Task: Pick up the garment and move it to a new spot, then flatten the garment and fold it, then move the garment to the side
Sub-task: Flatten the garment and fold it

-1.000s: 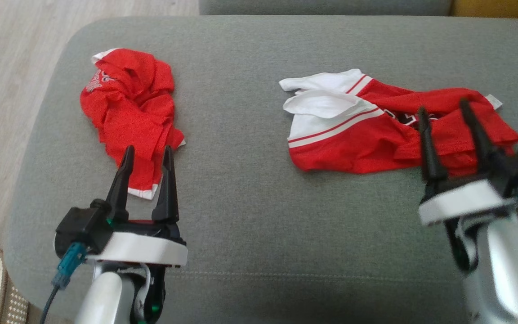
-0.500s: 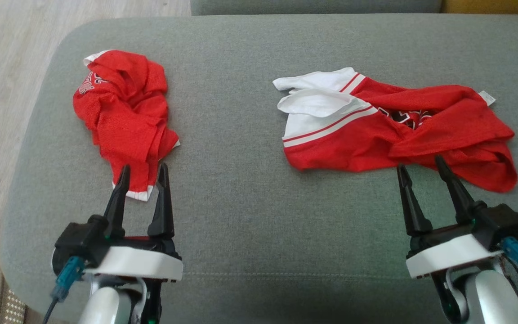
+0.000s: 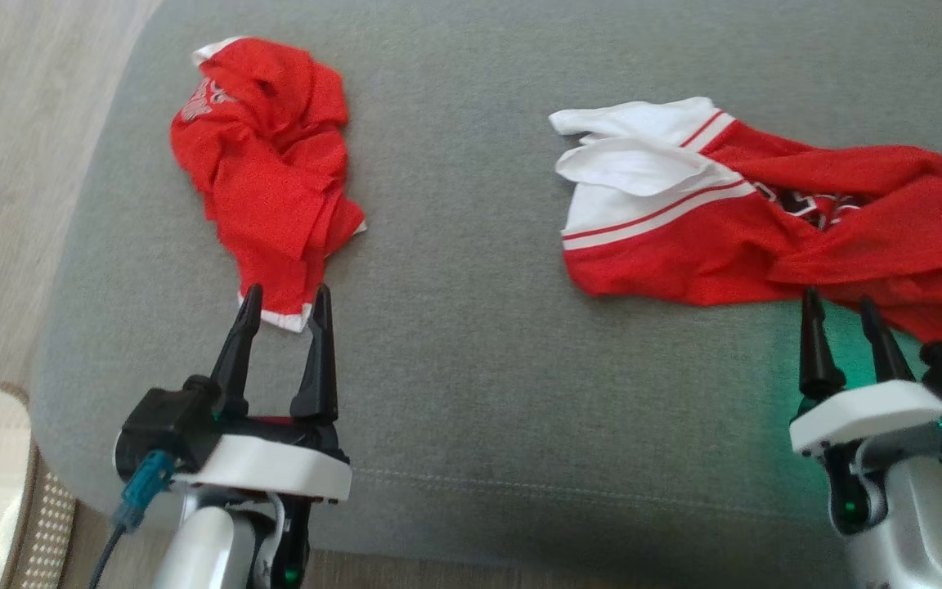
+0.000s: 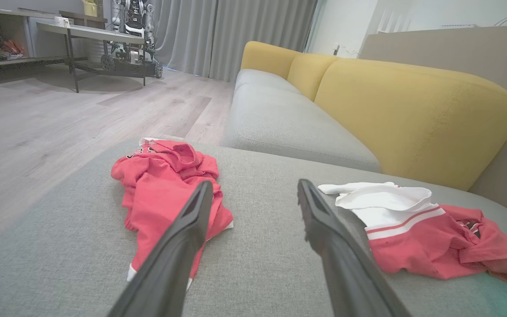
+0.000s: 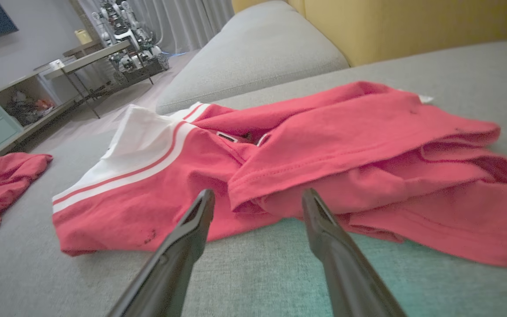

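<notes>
Pick-up stage: the left end effector [image 3: 287, 290] and right end effector [image 3: 837, 298] stand apart, empty. The red-and-white garment [image 3: 724, 245] lies rumpled on the sofa seat [image 3: 471, 368], just beyond the right one. The next move is probably to pinch its near hem.

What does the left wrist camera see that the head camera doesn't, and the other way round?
Left wrist view's extras: the yellow sofa back, grey curtains, and a table with another robot near it.
Head view's extras: the blue plug at the left arm's wrist and the right arm's silver forearm.
Both share: the crumpled red garment, the red-and-white garment, the grey cushion under them, and the left gripper, open, pointing at the crumpled one's white hem.
</notes>
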{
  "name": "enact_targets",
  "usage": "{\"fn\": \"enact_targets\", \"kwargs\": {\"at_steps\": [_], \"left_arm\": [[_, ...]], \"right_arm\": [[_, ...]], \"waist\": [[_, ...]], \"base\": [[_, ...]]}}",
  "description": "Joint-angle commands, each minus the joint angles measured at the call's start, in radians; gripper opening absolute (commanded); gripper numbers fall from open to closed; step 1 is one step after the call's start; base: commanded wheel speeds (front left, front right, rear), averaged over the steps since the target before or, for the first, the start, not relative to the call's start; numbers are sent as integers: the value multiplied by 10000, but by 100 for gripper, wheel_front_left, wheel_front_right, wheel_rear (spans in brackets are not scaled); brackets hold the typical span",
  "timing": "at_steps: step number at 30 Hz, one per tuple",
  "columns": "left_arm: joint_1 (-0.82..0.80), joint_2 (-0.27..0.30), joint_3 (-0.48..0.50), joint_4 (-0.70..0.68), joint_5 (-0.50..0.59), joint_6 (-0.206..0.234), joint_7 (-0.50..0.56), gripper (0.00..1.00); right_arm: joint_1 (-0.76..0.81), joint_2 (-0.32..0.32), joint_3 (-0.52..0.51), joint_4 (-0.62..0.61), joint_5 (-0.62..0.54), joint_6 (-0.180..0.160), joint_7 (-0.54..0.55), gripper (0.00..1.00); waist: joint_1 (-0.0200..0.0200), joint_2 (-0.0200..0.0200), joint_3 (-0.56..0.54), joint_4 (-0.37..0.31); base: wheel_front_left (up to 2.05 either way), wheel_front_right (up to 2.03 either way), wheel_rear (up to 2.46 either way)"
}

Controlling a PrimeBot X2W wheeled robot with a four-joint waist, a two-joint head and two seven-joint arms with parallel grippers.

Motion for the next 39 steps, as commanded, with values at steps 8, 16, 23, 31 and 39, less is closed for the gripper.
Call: {"fn": "enact_targets", "kwargs": {"at_steps": [8,16,23,31,39], "left_arm": [[-487,24,172,-209,-18,54,-53,100],[-625,24,90,-186,2,106,-53,100],[-667,24,139,-127,39,109,-53,100],[-519,24,334,-21,40,44,-53,100],[-407,24,323,-18,-40,26,-53,100]], "right_arm": [[-1180,-19,-116,1070,1360,-2,-93,100],[-1454,-19,-14,998,1257,-2,-93,100],[-1450,-18,223,625,1054,-2,-93,0],[-802,-18,559,-223,136,-2,-93,0],[68,-545,1345,-1536,-140,-2,1143,0]], "waist": [[0,-1,348,499],[0,-1,528,477],[0,-1,526,252],[0,-1,171,-540],[0,-1,-291,-1576]], "base": [[0,0,0],[0,0,0],[0,0,0],[0,0,0],[0,0,0]]}}
